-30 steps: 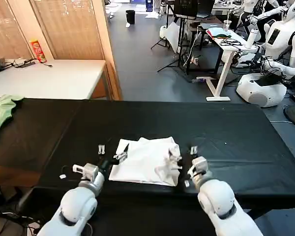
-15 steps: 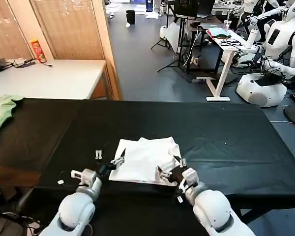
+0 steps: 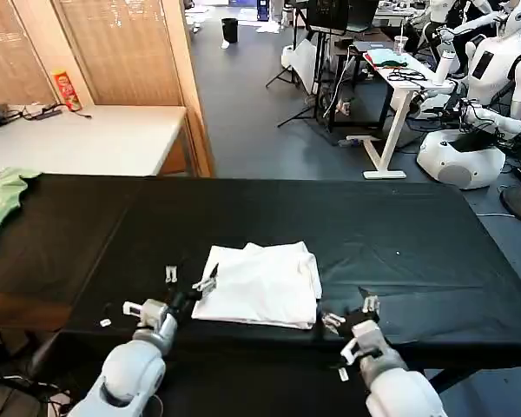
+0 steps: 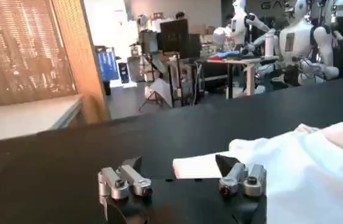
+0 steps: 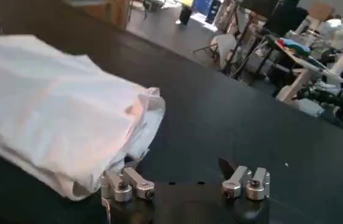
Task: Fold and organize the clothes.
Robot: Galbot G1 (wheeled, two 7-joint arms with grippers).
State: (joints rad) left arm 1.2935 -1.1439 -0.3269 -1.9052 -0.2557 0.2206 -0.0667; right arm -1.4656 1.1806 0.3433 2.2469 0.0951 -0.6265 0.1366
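Observation:
The clothes, a white T-shirt (image 3: pixel 260 282), lie folded into a rough rectangle on the black table (image 3: pixel 399 226) near its front edge. My left gripper (image 3: pixel 188 279) is open at the shirt's left edge. In the left wrist view the T-shirt (image 4: pixel 305 164) has one corner reaching toward the gap of that gripper (image 4: pixel 180 173), one finger beside the cloth. My right gripper (image 3: pixel 350 314) is open, off the shirt's front right corner, apart from it. In the right wrist view the T-shirt (image 5: pixel 50 115) lies beside that gripper (image 5: pixel 180 173), nothing between the fingers.
A light green garment (image 3: pixel 0 200) lies at the table's far left. Behind stand a white table (image 3: pixel 95 139) with a red can (image 3: pixel 67 89), a wooden partition, and parked robots (image 3: pixel 478 104) at the back right. The table's front edge is just under both grippers.
The right gripper let go of the shirt's right side and drew back right, toward the front edge. The lifted cloth now lies flat. The left gripper barely moved.

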